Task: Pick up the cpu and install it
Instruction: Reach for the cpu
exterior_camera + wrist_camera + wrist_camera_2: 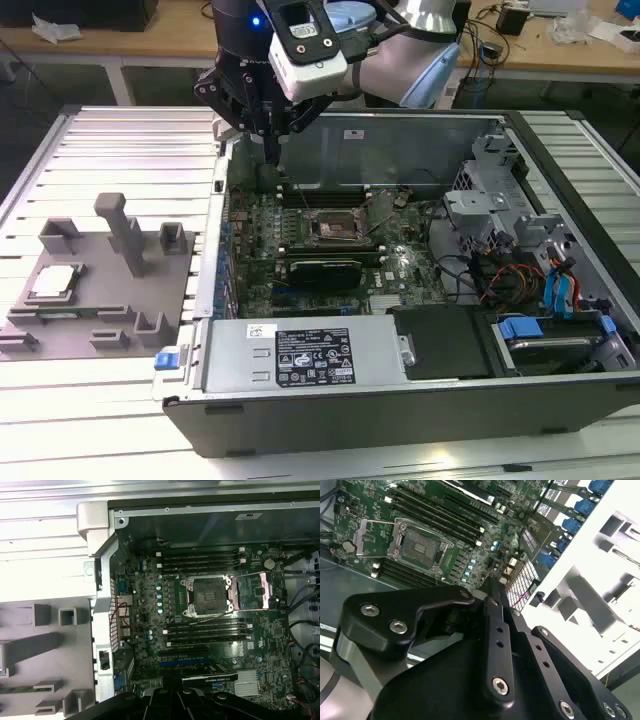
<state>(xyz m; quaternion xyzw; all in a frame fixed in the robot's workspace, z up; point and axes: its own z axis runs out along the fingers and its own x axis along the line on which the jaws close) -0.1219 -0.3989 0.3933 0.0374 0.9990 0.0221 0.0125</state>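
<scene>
The cpu [53, 283], a small silvery square chip, lies flat in a recess of the grey plastic fixture [105, 300] at the exterior view's left, outside the computer case. My gripper [272, 157] hangs above the case's rear left corner, far from the cpu, its fingers drawn together to a narrow tip with nothing between them. The motherboard's socket [335, 229] stands uncovered with its metal frame flipped back; it shows in both wrist views [420, 547] [206, 597]. Dark gripper links [492, 630] rise in the second wrist view.
The open case [400, 400] holds the green motherboard [400, 265], memory slots [200, 560], a drive cage [490, 200] and cables [510, 275] at the exterior view's right. Upright grey posts [122, 230] stand on the fixture. A ribbed metal table [120, 140] surrounds everything.
</scene>
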